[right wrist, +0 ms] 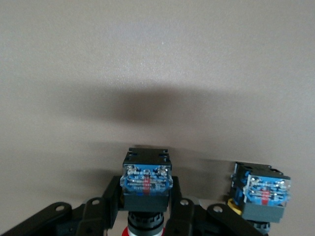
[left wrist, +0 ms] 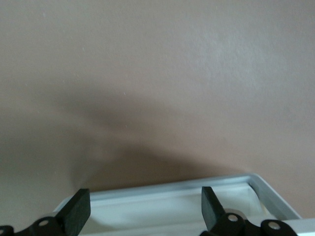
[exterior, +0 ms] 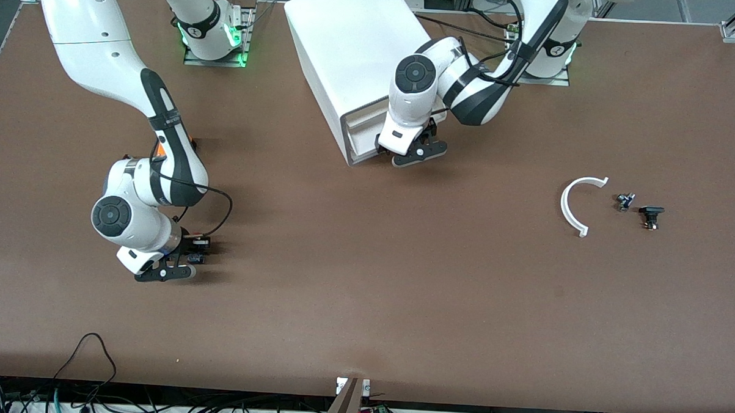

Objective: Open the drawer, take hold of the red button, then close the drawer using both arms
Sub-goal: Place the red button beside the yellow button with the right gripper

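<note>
My right gripper (right wrist: 145, 192) is shut on the button (right wrist: 146, 183). Its blue base and black body stick out past the fingers, and its red cap shows just below them. In the front view the right gripper (exterior: 185, 260) hangs low over the table toward the right arm's end. A yellow-capped button (right wrist: 260, 196) stands close beside the held one. The white cabinet (exterior: 348, 53) stands near the arms' bases. My left gripper (exterior: 416, 152) is at its drawer front (exterior: 362, 136), and in the left wrist view the left gripper (left wrist: 145, 202) is open over the drawer's white rim (left wrist: 167, 189) with nothing between its fingers.
A white curved strip (exterior: 574, 206) lies toward the left arm's end of the table, with two small dark parts (exterior: 625, 201) (exterior: 651, 215) beside it. A bit of something orange (exterior: 192, 140) peeks out by the right arm's forearm. Cables hang along the table's near edge.
</note>
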